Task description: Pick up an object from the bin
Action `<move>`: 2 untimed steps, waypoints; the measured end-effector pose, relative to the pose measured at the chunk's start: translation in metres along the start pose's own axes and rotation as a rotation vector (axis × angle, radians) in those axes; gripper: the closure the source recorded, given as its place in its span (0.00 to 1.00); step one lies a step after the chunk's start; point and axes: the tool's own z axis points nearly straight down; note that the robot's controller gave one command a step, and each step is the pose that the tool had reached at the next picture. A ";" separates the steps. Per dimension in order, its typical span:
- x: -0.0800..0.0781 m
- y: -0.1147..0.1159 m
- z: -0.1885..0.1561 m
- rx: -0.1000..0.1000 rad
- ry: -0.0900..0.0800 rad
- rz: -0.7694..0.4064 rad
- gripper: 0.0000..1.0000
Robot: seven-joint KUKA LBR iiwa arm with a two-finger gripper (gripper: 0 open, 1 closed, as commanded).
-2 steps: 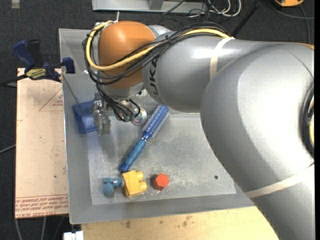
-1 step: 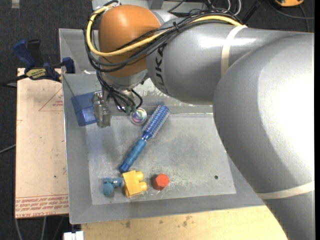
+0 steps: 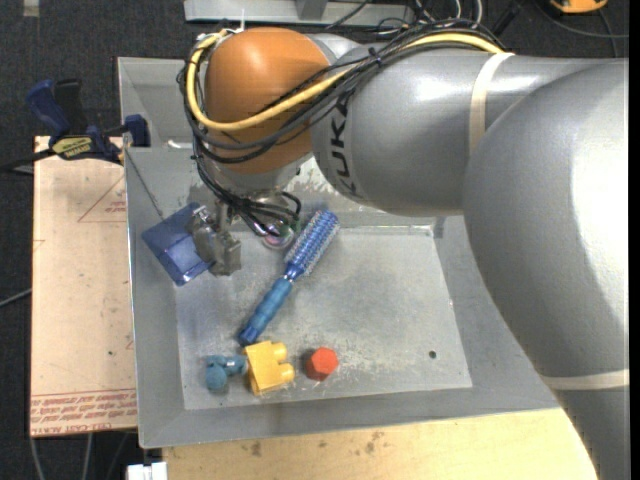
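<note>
Against the left wall of the bin [image 3: 152, 368] a dark blue boxy block [image 3: 176, 245] lies tilted, just left of the gripper [image 3: 222, 249] and seemingly touching it. I cannot tell how wide the gripper stands. To its right a blue hairbrush [image 3: 291, 271] lies on a diagonal, bristles upper right. Along the front sit a teal knob [image 3: 219, 372], a yellow brick [image 3: 268, 366] and a red plug [image 3: 320, 362], none in the way.

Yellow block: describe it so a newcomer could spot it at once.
In the grey metal bin, go to the floor's lower edge, below the blue brush. Three small things sit in a row there; the yellow block is the boxy middle one, between a blue piece and a red piece.
</note>
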 end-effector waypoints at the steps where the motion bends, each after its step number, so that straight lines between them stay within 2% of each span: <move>1: 0.000 0.000 0.000 -0.001 0.000 0.002 1.00; 2: 0.000 0.000 0.000 -0.001 0.000 0.001 1.00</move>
